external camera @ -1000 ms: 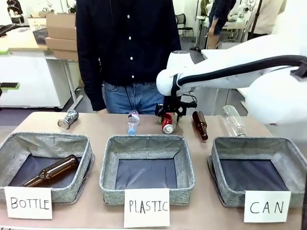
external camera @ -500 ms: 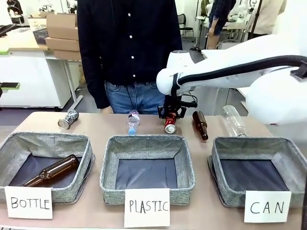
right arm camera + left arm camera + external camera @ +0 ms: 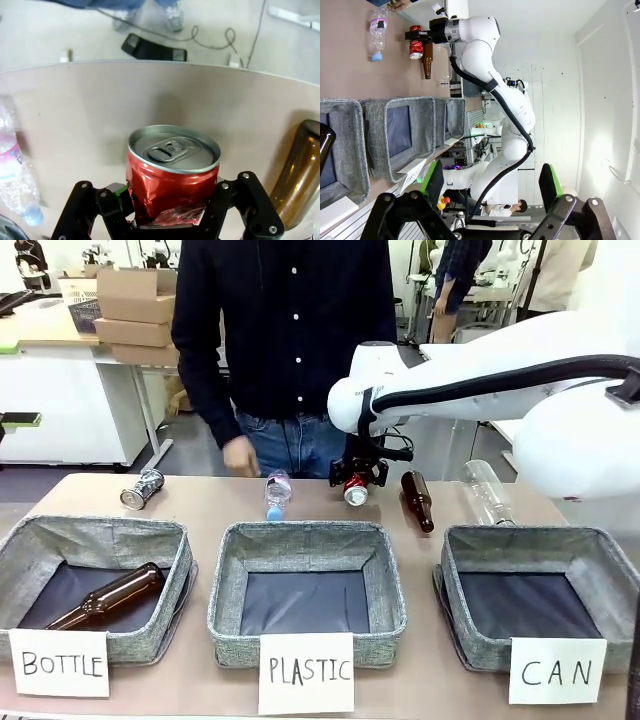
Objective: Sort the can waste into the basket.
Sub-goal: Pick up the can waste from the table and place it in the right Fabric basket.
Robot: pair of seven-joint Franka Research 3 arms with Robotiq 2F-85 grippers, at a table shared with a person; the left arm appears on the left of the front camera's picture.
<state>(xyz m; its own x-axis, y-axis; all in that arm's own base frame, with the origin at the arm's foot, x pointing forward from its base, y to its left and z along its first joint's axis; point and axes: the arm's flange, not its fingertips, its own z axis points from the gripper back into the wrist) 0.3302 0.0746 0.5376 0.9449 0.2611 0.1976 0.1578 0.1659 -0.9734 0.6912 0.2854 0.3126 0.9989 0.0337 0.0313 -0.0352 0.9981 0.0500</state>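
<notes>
At far side of table, right gripper grasps red can.
Next: carry to CAN basket & let go; left gripper spread, empty.

Can in the grip: a dented bright red can, silver pull-tab top tipped towards the robot, sits clamped between the right gripper's fingers. A second can, dark and silvery, lies on its side well off to that gripper's left. The grey woven basket labelled "CAN", dark lining showing, stands below and to the gripper's right, nearer the robot.
</notes>
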